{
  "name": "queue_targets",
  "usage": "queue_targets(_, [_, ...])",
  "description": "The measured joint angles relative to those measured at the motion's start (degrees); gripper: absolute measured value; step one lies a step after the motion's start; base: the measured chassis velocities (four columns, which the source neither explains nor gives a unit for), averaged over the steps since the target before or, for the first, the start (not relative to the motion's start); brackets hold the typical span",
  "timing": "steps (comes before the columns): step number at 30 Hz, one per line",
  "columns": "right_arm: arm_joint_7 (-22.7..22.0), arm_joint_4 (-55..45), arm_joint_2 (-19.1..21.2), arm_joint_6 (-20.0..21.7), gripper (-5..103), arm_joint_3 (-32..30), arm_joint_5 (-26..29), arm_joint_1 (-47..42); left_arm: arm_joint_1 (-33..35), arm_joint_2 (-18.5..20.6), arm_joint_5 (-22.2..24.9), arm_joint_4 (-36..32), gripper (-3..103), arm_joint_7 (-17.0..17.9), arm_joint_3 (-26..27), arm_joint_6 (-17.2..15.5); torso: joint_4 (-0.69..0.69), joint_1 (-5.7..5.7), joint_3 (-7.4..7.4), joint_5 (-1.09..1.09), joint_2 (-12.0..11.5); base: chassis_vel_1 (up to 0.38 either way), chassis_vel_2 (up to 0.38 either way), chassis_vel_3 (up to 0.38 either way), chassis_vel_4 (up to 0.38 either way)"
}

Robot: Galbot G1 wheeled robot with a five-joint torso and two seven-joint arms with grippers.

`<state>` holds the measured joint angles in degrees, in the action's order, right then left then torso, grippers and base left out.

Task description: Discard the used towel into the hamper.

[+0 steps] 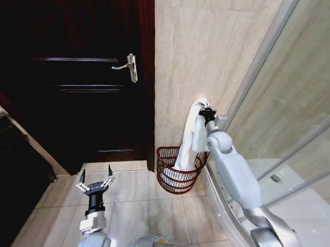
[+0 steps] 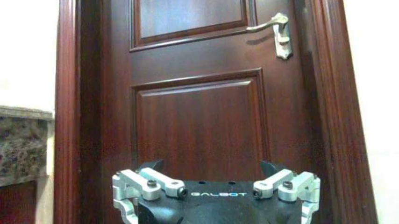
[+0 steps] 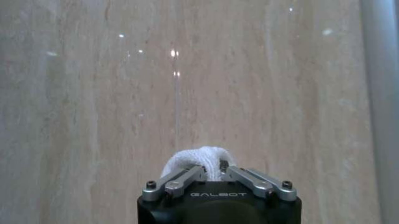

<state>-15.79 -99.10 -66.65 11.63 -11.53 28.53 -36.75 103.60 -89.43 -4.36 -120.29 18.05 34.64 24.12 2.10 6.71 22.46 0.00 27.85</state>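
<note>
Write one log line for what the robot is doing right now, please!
right tool: shut on towel, held above hamper | towel: lower end hangs into hamper | left tool: open, idle, low near door

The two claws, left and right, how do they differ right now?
The left claw is open and holds nothing; the right claw is shut on the white towel. The left claw sits low above the floor tiles, facing the dark door; the right claw is raised against the beige wall, above the hamper, the towel's lower end hanging into it. Both are the same metal-fingered design.
</note>
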Motion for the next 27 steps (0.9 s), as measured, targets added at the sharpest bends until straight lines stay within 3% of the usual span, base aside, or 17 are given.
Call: queue_targets(27, [0.4,-4.3,-1.2,0.3,2,-0.2,-0.3,-7.2,-0.4,0.7,0.6,0.9,100,-0.1,-1.0,0.0,0.0,0.0,0.03,-0.01,0.0,0.0,0.0,0.0,0.0])
